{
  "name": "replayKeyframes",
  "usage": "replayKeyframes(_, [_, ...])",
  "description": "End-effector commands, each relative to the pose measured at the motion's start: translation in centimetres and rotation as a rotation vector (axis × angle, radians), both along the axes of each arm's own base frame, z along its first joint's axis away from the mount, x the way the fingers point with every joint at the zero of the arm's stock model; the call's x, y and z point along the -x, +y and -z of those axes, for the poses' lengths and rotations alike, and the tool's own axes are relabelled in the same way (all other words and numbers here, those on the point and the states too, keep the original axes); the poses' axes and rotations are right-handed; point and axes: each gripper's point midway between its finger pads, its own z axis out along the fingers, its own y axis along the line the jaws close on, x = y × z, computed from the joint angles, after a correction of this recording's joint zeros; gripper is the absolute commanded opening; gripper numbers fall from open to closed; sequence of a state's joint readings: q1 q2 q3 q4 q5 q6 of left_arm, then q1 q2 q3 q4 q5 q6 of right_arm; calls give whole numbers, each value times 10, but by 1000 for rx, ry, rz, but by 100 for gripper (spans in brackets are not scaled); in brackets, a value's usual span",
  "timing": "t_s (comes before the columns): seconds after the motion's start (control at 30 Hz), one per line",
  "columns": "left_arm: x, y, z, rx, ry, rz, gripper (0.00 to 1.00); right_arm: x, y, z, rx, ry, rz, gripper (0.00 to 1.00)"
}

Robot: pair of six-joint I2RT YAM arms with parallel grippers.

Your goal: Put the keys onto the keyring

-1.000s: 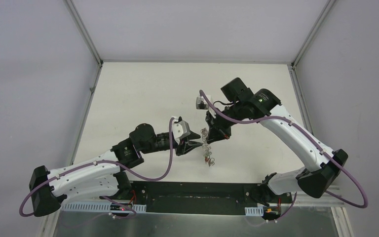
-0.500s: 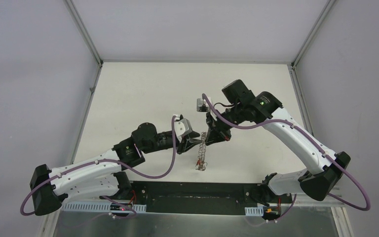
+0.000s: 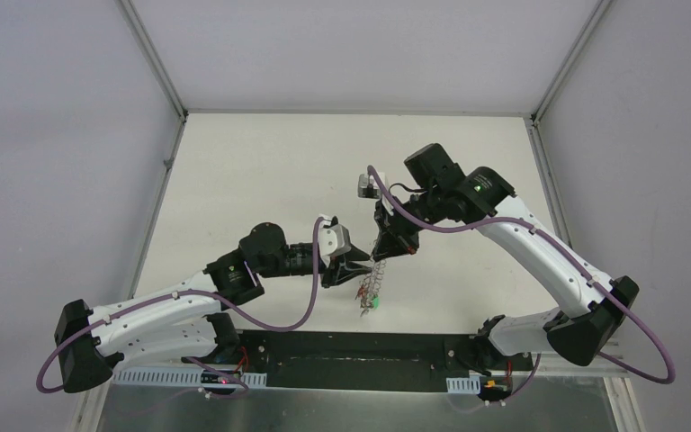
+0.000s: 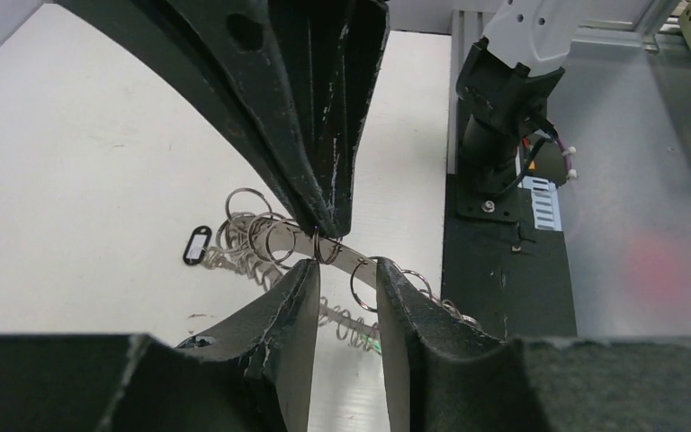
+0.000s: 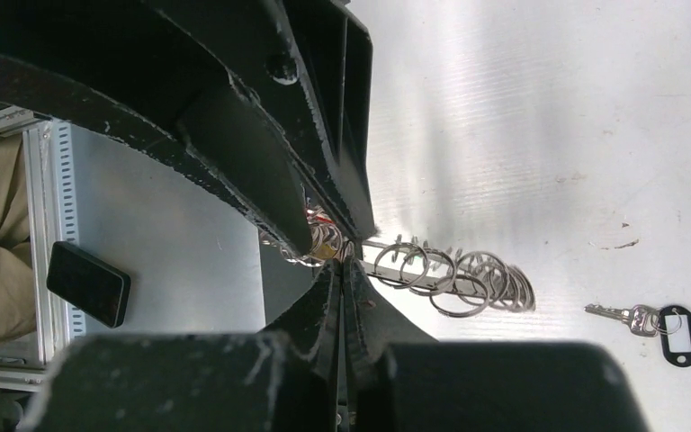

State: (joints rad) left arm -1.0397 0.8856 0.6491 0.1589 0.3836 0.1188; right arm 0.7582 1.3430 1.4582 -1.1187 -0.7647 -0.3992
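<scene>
Silver loops crowd the rim of the keyring (image 3: 371,279), which the top camera shows me hanging on edge above the near middle of the table (image 3: 261,162). The left gripper (image 3: 353,268) is at its left and the right gripper (image 3: 385,255) at its far, upper end, while a green tag (image 3: 373,305) dangles at its low, near end. On the left wrist camera my fingers (image 4: 299,306) stand apart with bare table showing between them. The ring's flat band crosses just past their tips, so I read that tool as released. The right gripper reaches in from the top of that view, clenched on the band. The black-tagged key (image 4: 196,245) lies flat on the table, apart from the ring. On the right wrist camera both fingers (image 5: 310,310) are pressed together on the keyring's band, and the black-tagged key lies loose on the table, well clear of the loops.
</scene>
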Motion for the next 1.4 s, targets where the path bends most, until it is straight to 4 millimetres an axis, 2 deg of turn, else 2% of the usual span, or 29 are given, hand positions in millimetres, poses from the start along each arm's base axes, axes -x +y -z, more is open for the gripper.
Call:
replayKeyframes(0.0, [15,-3,-22,70,-33,86,31,-7,10,-16,-58,-40,15,0])
replayKeyframes(0.2, [9,-3,-23,74,-43,56,33,-2,10,-18,-79,-36,-16,0])
replayKeyframes(0.5, [-1,-3,-32,100,-62,9,29,6,9,-21,-129,-63,-63,0])
replayKeyframes(0.63, [-1,-7,-30,86,-62,15,18,5,10,-22,-132,-59,-63,0])
replayKeyframes(0.87, [-4,-10,-16,2,-52,24,11,5,10,-24,-139,-73,-61,0])
replayKeyframes(1.03, [-4,-12,-13,-24,-48,31,0,6,11,-27,-151,-72,-64,0])
replayKeyframes(1.2, [-4,-14,-13,-27,-36,36,0,2,12,-27,-167,-102,-52,0])
replayKeyframes(1.3, [-5,-12,-15,-9,-21,16,0,-9,13,-27,-175,-158,0,8])
replayKeyframes(1.37, [-8,-10,-18,26,-4,-14,0,-16,13,-28,-186,-190,43,22])
